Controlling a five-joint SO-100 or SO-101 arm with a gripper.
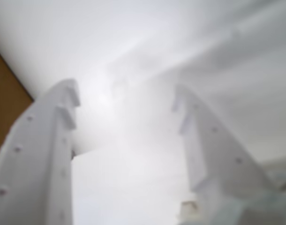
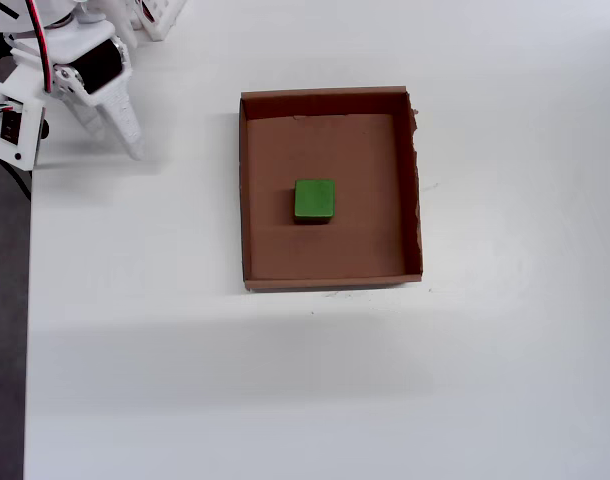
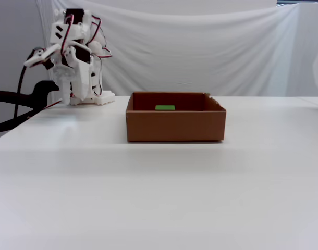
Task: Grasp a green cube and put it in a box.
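Bright, even light with faint shadows; the wrist view is blurred and hazy.

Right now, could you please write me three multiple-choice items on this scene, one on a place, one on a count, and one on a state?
1. Where is the green cube?
A. On the bare table left of the box
B. On the floor of the box
C. Between the gripper's fingers

2. How many green cubes show in the overhead view?
A. One
B. Two
C. Three

3. What state is the gripper in?
A. Shut on the cube
B. Shut and empty
C. Open and empty

Answers:
1. B, since the overhead view shows the cube resting near the middle of the box floor, clear of all four walls.
2. A, since only one green block is in sight, and the table around the box carries no other.
3. C, since the wrist view shows the two white fingers spread apart with nothing between them.
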